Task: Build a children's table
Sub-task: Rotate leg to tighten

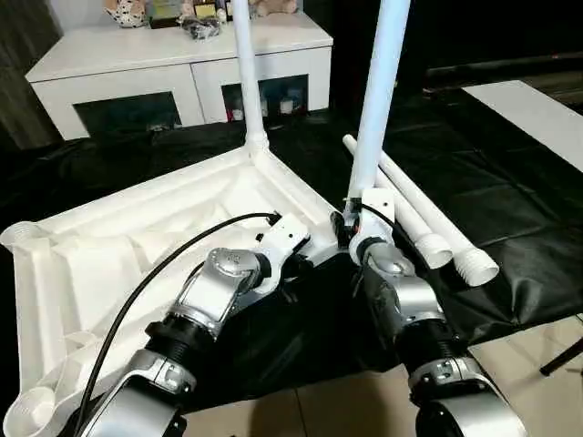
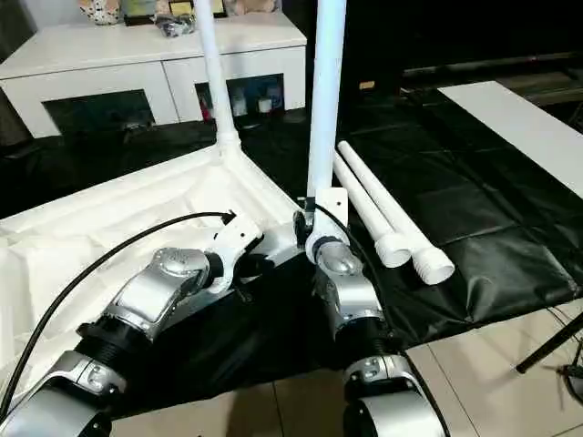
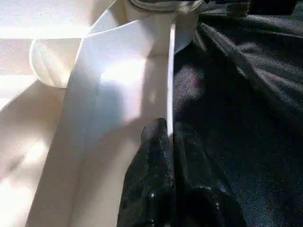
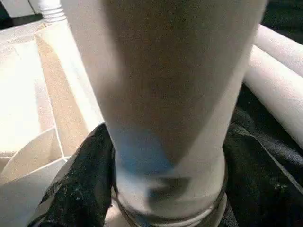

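Table leg (image 1: 378, 100) between right fingers (image 4: 78, 189)

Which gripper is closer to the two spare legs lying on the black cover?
Right. The right gripper clasps the upright leg right beside the two loose legs. The left gripper pinches the tabletop rim, farther from them.

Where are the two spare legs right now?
The two spare legs lie side by side on the black cover, to the robot's right of the upside-down tabletop.
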### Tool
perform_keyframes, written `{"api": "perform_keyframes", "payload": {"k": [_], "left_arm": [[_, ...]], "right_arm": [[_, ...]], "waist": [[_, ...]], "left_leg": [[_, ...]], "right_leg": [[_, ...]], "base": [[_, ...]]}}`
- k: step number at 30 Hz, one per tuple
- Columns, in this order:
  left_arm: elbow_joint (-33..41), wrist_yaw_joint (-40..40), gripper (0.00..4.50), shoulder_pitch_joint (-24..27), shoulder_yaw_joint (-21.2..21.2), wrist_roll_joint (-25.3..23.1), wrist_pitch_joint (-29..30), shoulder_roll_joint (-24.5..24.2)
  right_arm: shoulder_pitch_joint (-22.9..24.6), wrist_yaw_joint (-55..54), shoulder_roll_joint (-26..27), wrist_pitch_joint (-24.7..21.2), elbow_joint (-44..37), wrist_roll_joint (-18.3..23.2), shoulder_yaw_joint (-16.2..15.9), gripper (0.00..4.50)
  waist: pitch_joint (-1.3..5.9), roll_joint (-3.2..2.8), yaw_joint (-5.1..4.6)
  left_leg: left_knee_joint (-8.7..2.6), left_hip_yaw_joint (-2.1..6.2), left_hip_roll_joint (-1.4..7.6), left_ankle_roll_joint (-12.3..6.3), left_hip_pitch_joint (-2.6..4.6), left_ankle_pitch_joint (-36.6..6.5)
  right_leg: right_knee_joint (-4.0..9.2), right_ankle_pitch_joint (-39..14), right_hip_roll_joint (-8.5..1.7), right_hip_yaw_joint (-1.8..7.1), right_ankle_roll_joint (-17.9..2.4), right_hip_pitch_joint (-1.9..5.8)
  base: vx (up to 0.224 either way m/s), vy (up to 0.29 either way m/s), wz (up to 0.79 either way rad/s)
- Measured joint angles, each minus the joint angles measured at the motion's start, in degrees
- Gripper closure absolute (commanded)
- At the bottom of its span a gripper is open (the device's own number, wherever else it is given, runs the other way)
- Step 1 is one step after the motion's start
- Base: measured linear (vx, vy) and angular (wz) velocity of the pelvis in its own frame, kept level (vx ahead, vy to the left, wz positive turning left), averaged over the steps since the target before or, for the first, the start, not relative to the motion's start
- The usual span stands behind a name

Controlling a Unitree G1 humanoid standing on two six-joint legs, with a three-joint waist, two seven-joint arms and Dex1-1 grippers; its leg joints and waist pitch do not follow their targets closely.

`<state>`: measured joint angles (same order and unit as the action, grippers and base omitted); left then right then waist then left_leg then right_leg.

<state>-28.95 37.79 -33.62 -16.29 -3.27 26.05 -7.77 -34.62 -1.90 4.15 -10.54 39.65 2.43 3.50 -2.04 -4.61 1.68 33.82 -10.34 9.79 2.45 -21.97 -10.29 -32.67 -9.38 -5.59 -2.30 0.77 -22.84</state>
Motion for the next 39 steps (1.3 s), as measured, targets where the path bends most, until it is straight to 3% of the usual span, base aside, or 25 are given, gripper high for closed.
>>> {"api": "perform_keyframes", "payload": {"k": [5,7,13,19,23,31,39], "left_arm": [[1.37,-0.09,4.50,1.35,1.60,0.19,-0.83,-2.35],[2.42,1.35,4.50,2.41,1.81,0.55,-2.21,-3.49],[6.39,11.91,4.50,6.77,1.56,2.93,-7.88,-10.71],[9.89,20.69,4.50,9.39,0.81,5.41,-10.19,-16.25],[10.70,25.97,4.50,10.32,0.60,6.60,-11.32,-19.64],[11.23,29.23,4.50,11.09,0.58,7.33,-11.32,-21.94],[11.55,29.86,4.50,11.12,0.57,7.56,-11.12,-22.52]], "right_arm": [[0.11,5.62,1.23,1.35,-0.02,2.16,-0.20,0.60],[0.38,9.11,-0.01,1.27,-0.42,2.59,-1.06,0.60],[2.34,25.73,-8.46,-0.10,-4.39,2.62,-6.40,0.60],[5.57,43.61,-16.85,-0.13,-10.41,3.12,-11.87,0.60],[7.27,53.13,-20.71,-1.31,-12.59,4.39,-14.47,0.60],[7.68,58.05,-21.29,-1.91,-12.99,4.72,-15.72,0.60],[7.68,58.67,-21.22,-2.43,-13.28,5.46,-15.68,1.15]], "waist": [[-0.09,-0.04,-1.61],[-0.10,-0.05,-1.73],[-0.08,-0.16,-1.10],[-0.04,-0.24,0.52],[-0.08,-0.17,0.67],[-0.21,0.04,0.53],[-0.20,0.14,0.06]], "left_leg": [[-0.01,0.21,0.00,0.00,-0.14,0.00],[-0.03,0.25,0.04,0.00,-0.14,0.00],[-0.26,0.25,0.16,0.01,-0.12,0.01],[-0.28,0.24,0.39,0.00,-0.23,0.02],[-0.15,0.07,0.36,-0.18,-0.29,0.00],[-0.04,0.04,0.37,0.14,-0.13,-0.10],[0.04,0.03,0.37,0.14,-0.10,-0.10]], "right_leg": [[0.08,0.01,0.03,-0.17,-0.01,-0.33],[0.05,0.03,0.09,-0.16,-0.02,-0.38],[-0.53,0.56,0.18,-0.14,-0.20,-0.49],[-0.52,0.09,0.32,-0.32,-0.09,-0.51],[-0.45,0.03,0.26,-0.23,-0.15,-0.52],[-0.76,0.08,0.26,-0.11,-0.23,-0.50],[-0.82,0.08,0.27,-0.07,-0.23,-0.50]], "base": [[0.000,0.000,0.00],[0.000,0.000,0.00],[0.009,-0.006,0.02],[0.030,-0.010,0.01],[0.000,0.000,0.00],[0.000,0.000,0.00],[0.000,0.000,0.00]]}}
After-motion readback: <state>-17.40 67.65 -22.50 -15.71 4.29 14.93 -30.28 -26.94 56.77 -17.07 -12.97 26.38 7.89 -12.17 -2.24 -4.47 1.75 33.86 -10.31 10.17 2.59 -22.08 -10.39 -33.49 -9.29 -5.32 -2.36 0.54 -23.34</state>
